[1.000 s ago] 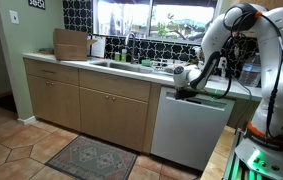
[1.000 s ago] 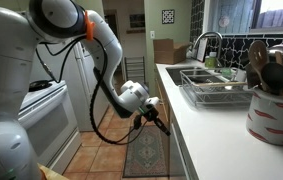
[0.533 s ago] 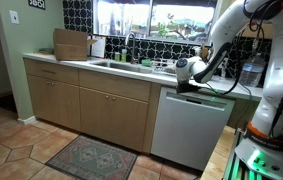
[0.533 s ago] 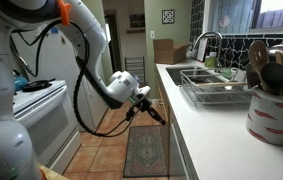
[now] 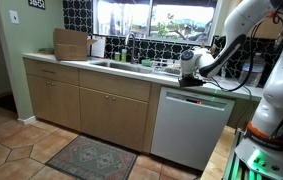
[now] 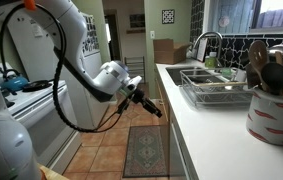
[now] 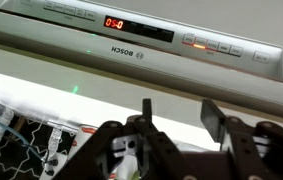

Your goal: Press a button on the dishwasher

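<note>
Gripper (image 7: 179,115) jaws apart, clear of dishwasher (image 7: 51,45), facing ctrl strip (image 7: 206,45).

1. Exterior view. White arm (image 6: 109,75) fills the left of the frame, with a black cable looping under it.
2. Gripper (image 6: 158,112) at centre: dark, tilted down toward lower right, just beside the counter (image 6: 211,135) edge, above the floor.
3. Counter runs along the right side. Faucet (image 6: 203,42) at the back, rack (image 6: 219,95) nearer.
4. Crock (image 6: 273,118) at right edge, holding dark utensils.
5. Rug (image 6: 146,152) on tiles, lower centre.
6. Box (image 6: 164,50) at the counter's far end.
</note>
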